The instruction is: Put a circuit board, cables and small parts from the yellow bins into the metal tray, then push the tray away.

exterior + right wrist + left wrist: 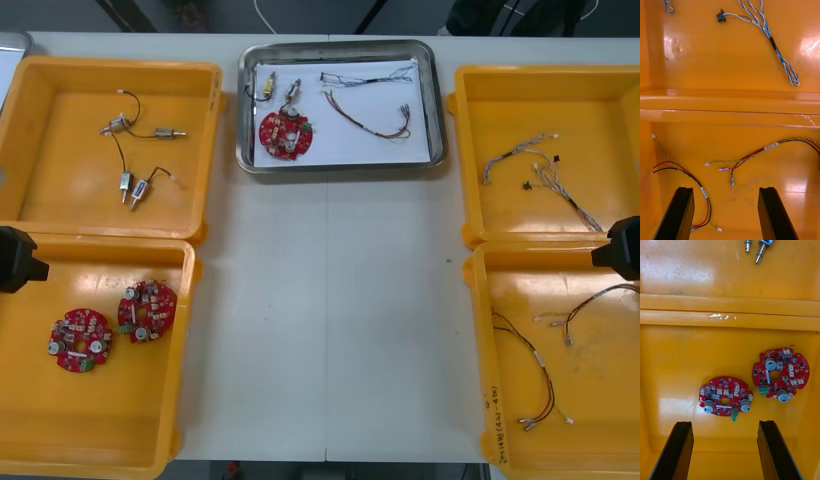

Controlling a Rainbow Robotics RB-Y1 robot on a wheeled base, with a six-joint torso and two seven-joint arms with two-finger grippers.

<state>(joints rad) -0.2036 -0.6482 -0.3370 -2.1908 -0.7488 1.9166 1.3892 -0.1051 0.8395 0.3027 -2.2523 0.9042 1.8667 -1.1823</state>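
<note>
I see table (330, 330) open from centre to 6 o'clock; metal tray (243, 110) blocks 12; yellow bins (466, 150) wall 3 and 9.

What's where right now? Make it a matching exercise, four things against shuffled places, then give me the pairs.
Things:
1. pair of circuit boards
2. blue and white cables
3. metal tray
4. right gripper

Places:
A. right far bin
B. open, over the right near bin
C. left near bin
D. far middle of the table

Pairs: 1-C, 2-A, 3-D, 4-B.
</note>
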